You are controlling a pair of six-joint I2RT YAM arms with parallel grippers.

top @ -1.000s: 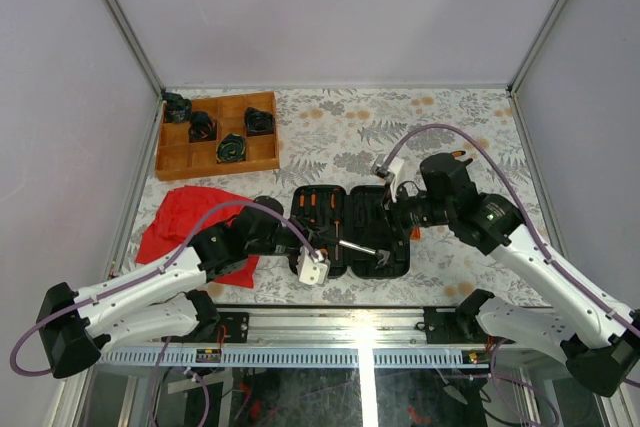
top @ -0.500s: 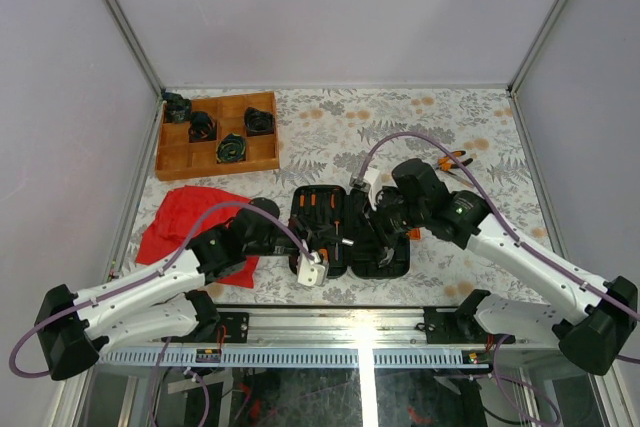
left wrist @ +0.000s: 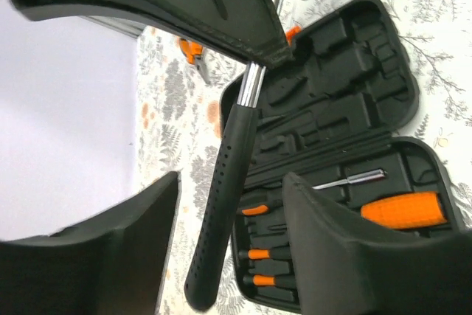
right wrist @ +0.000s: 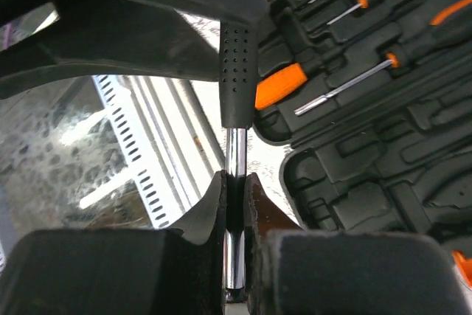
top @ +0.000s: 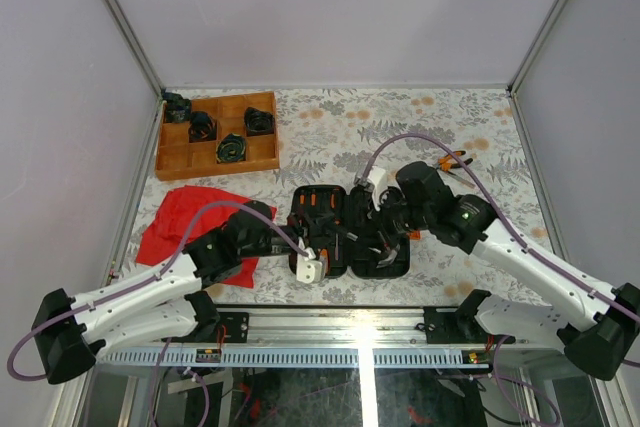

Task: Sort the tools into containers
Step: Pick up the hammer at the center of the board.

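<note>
Here, the right hand (right wrist: 234,186) pinches a chrome-shafted, black-gripped tool (right wrist: 237,71) above the open black case (top: 350,237), the left hand (left wrist: 230,189) spread around its grip. The tool's head is hidden.

The hammer (left wrist: 225,197) has a mirror-bright metal shaft and a matt, dimpled black grip; the case (left wrist: 346,71) is dull moulded plastic.

The case (left wrist: 346,79) is black, screwdriver (left wrist: 402,209) handle orange, cloth (top: 185,215) red, table (top: 340,132) floral-patterned.
</note>
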